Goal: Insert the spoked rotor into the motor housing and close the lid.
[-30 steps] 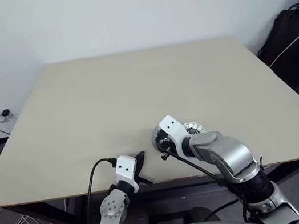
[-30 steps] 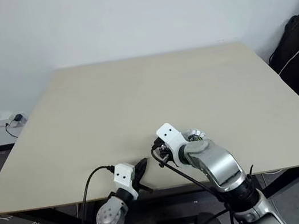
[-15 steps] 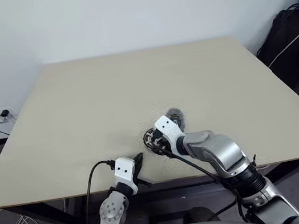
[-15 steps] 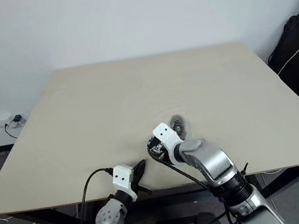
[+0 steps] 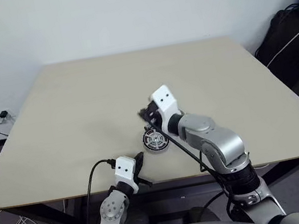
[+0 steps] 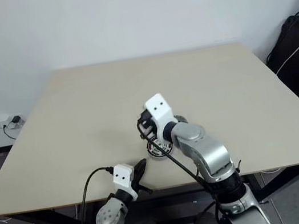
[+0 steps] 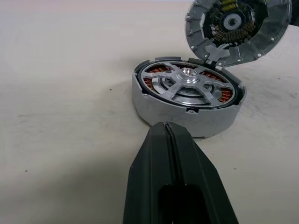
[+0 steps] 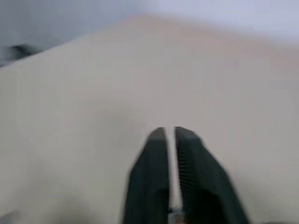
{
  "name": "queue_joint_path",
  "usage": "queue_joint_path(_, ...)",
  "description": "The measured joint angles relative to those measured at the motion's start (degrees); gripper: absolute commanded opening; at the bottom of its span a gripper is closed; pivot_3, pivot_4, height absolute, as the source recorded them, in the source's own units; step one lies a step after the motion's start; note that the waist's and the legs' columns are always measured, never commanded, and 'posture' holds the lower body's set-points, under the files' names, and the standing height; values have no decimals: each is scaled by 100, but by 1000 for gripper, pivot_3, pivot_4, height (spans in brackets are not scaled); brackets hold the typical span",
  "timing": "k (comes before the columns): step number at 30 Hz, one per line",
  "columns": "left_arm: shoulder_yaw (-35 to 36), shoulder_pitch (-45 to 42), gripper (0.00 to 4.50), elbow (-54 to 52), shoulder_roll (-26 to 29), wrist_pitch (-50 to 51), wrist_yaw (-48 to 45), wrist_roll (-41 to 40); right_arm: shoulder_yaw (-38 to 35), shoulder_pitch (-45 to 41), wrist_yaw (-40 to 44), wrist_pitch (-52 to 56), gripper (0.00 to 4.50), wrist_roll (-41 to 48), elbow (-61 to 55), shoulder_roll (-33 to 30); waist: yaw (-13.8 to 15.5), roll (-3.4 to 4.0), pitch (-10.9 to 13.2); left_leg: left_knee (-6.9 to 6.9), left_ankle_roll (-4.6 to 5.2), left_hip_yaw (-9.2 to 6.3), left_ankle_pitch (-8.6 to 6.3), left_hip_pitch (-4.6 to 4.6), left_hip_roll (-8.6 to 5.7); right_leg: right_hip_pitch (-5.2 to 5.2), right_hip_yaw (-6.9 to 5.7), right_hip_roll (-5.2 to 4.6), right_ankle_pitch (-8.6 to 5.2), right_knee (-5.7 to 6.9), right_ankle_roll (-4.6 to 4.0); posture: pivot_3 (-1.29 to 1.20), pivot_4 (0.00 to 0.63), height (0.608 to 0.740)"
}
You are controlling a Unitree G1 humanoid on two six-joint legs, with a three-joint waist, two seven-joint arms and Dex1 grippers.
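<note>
spoked rotor [image 7: 187,91] — copper windings, silver spokes | both claws closed — empty

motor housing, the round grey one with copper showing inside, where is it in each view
left eye view: motor housing near the table's front edge, beside the right arm.
right eye view: same spot.
left wrist view: on the table just beyond the fingertips.
shared landmark: the left gripper, shut, pointing at it.
</note>
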Motion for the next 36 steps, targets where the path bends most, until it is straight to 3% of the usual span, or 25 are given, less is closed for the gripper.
queue_joint_path(5,-6,9,0,-51,36,67,-26,0,-663,215,-1058,-551,23,-781,516,-227,-22,0,-1,-5,-39,2,23,6,1,-3,9,8,1,1,2,0,0,740)
queue_joint_path(10,-41,10,0,-106,37,94,-68,0,-896,591,-1293,-574,23,-1060,721,-471,-39,7,-4,-6,-40,2,24,9,12,-4,9,14,-3,4,-4,0,0,740)
queue_joint_path(23,-51,-7,0,-111,67,113,-99,-1,-610,1140,-297,-889,23,-858,1754,-819,-40,10,-4,7,-5,2,6,14,13,6,8,9,2,9,-6,0,0,740)
queue_joint_path(31,-44,12,0,-196,152,200,-103,-26,-586,1164,695,-2549,23,-309,2418,-790,-44,9,-4,8,7,1,8,15,14,6,9,11,3,9,-5,0,0,740)
queue_joint_path(36,-36,52,0,-254,164,223,-102,-32,-573,1210,1315,-2991,23,150,2404,-674,-41,9,-5,11,11,1,7,15,14,10,10,10,4,8,-3,0,0,740)
